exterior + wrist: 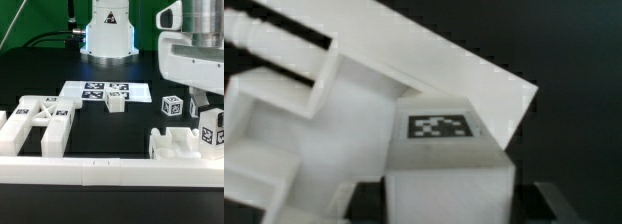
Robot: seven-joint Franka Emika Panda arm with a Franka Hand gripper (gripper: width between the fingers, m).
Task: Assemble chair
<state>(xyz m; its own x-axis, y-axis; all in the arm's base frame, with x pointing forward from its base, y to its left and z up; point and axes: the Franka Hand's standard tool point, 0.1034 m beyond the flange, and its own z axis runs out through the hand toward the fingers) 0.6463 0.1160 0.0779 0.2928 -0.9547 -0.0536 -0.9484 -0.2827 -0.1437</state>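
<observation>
One long front rail; gripper clenched on one tagged post; two loose tagged blocks behind.

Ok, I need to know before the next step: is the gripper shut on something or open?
The gripper is shut on the tagged white block: the wrist view shows it filling the gap between the dark fingers.

Exterior view: arm cropped by the picture's top; gripper half hidden behind tagged post. Wrist view: blurred, slatted chair part cropped, tag unreadable.
</observation>
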